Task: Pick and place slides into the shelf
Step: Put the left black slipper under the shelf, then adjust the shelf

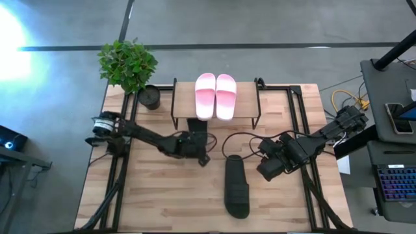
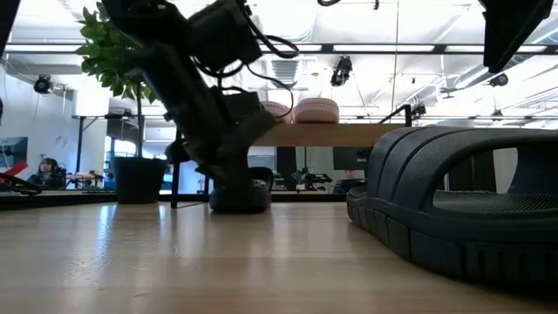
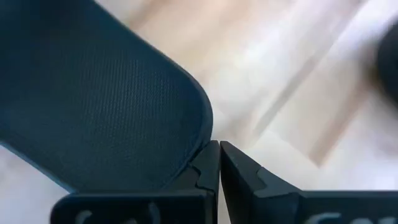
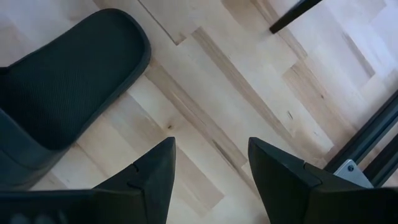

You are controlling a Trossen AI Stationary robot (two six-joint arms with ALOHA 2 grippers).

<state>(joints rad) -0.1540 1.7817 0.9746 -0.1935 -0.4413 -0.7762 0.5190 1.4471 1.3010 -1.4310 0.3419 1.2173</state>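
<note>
pink pair of wide-strap slides (image 1: 216, 95) already shelved atop small wooden-plank shelf (image 1: 246, 117). left gripper (image 1: 199, 151) pinched shut beside second black slide (image 1: 197, 129) under shelf front, apparently missing its edge; right gripper (image 1: 268, 166) partly open beside black rubber slide (image 1: 236, 185), before shelf, for pickup.

One camera is looking straight down on the whole tabletop (image 1: 162, 188), while another is sitting at its surface, facing level toward the shelf (image 2: 349, 133) and room. Each wrist camera is peering closely past its own tool at the wood, and all views are sharing a black slide (image 1: 236, 187).
</note>
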